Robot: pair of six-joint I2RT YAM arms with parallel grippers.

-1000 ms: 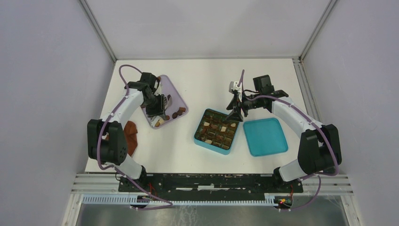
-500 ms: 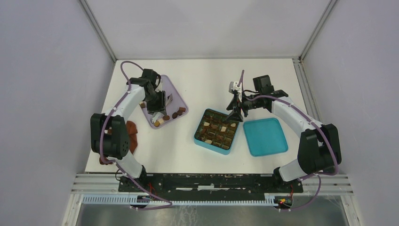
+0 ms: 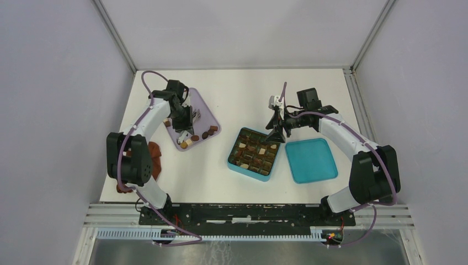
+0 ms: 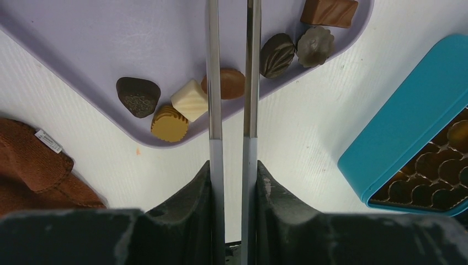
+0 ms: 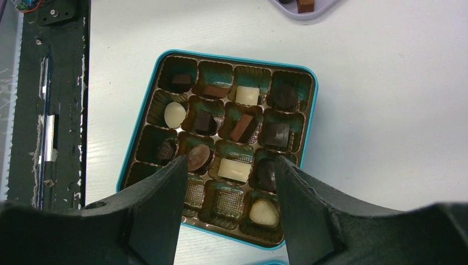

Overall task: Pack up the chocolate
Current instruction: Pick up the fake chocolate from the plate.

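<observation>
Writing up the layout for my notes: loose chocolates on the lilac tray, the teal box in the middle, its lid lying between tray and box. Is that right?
Not quite. The lid lies to the right of the teal box, not between it and the lilac tray; the top external view shows this. The loose chocolates are on the tray and the box is in the middle, as you say.

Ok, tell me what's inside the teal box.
Chocolates sit in most cells of the teal box; two cells look empty. Fingers of the right hand cover a corner cell.
</observation>
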